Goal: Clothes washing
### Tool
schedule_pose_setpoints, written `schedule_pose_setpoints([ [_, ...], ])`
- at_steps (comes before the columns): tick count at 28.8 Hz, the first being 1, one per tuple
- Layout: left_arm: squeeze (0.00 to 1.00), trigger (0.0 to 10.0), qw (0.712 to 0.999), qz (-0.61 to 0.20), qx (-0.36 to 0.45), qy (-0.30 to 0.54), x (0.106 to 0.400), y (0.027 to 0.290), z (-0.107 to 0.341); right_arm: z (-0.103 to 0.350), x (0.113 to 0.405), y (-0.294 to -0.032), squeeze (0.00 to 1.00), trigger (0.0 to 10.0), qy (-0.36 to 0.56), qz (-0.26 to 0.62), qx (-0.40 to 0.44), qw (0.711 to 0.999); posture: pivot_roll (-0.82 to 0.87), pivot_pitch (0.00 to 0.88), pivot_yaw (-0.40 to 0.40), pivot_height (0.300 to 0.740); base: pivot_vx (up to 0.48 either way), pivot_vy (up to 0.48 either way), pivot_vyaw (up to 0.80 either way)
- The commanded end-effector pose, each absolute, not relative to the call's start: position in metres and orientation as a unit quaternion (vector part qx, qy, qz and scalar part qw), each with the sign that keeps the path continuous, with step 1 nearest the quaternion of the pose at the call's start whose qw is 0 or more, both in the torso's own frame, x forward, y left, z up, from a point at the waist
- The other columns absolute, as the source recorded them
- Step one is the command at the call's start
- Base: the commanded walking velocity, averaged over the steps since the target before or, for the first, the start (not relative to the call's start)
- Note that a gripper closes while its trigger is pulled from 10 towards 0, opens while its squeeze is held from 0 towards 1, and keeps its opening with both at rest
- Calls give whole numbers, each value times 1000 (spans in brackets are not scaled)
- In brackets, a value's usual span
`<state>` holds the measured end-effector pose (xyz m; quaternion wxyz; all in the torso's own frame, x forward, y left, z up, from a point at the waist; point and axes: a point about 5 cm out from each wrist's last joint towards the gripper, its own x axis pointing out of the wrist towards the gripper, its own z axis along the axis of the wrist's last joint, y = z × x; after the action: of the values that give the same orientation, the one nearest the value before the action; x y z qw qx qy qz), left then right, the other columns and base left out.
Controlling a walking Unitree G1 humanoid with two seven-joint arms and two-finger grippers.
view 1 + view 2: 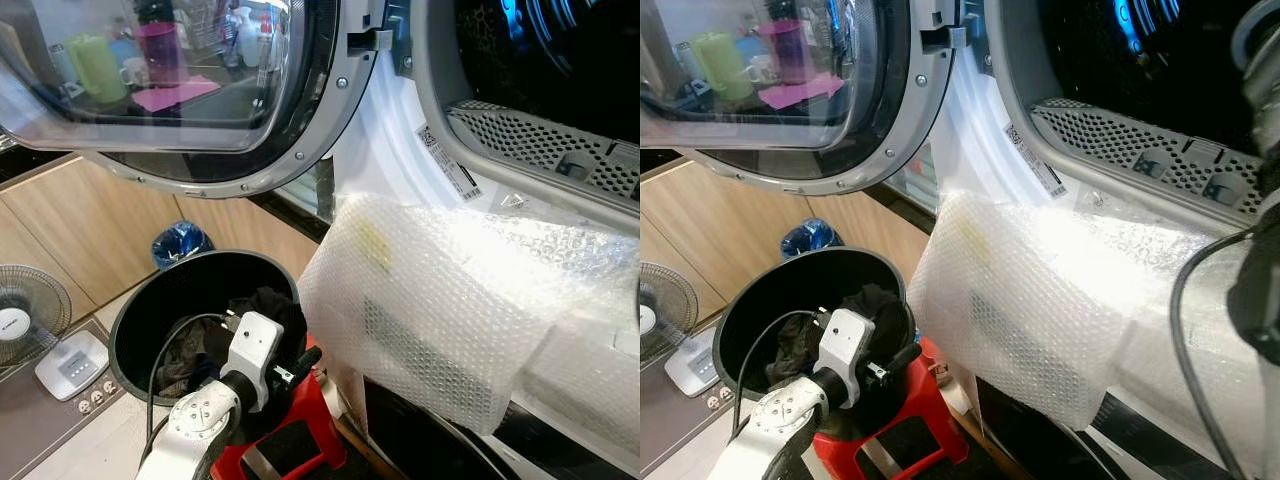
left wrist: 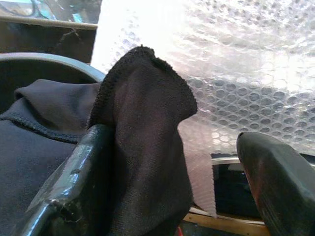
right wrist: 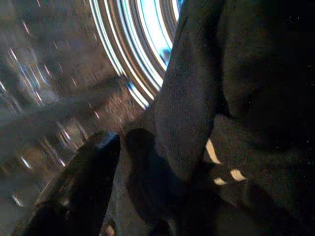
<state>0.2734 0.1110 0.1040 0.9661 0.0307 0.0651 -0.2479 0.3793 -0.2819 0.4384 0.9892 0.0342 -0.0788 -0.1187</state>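
A black round basket (image 1: 128,312) stands on a red stool (image 1: 305,425) in front of the washing machine, with dark clothes (image 1: 268,306) inside. My left gripper (image 1: 297,362) is at the basket's near rim. In the left wrist view it (image 2: 172,136) is open, and a fold of dark knit cloth (image 2: 142,123) stands up between the fingers, lying against one finger (image 2: 74,182). My right arm (image 1: 1258,200) reaches into the open drum (image 1: 560,50). In the right wrist view, a dark garment with white marks (image 3: 231,98) hangs beside one black finger (image 3: 83,182) of my right gripper (image 3: 170,160), which looks open.
The round glass door (image 1: 170,90) is swung open above the basket. Bubble wrap (image 1: 450,300) covers the machine's front below the drum. A blue bag (image 1: 178,243), a white fan (image 1: 25,310) and wooden cabinets stand on the left.
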Motion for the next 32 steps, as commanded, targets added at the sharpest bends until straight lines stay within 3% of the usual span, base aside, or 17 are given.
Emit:
schedule_pose_setpoints([
  [1,0,10000,964,-251,36,78,272,110,99,454,374,-279,0,10000,-86,-119,1,989,-128,80,36,740,0,0,0],
  [5,0,10000,963,-254,37,80,272,107,97,451,372,-277,0,10000,-70,-115,-4,991,-133,77,27,740,0,0,0],
  [11,0,10000,963,-254,34,84,272,106,94,452,357,-277,0,10000,-77,-138,68,985,-152,78,22,740,0,0,0],
  [13,0,10000,963,-254,33,86,272,106,92,448,350,-266,0,10000,-91,-141,126,978,-162,74,21,740,0,0,0],
  [15,0,10000,963,-254,33,88,272,105,91,430,344,-254,0,10000,-69,-184,79,977,-169,75,21,740,0,0,0],
  [18,0,10000,963,-254,31,89,274,103,91,390,343,-235,0,10000,-22,-216,141,966,-170,77,23,740,0,0,0],
  [27,0,10000,963,-254,27,90,273,103,90,375,309,-240,0,10000,-58,-362,126,922,-163,90,20,740,0,0,0],
  [32,0,10000,964,-249,28,93,272,106,89,387,297,-248,0,10000,-92,-359,131,920,-164,96,19,740,0,0,0],
])
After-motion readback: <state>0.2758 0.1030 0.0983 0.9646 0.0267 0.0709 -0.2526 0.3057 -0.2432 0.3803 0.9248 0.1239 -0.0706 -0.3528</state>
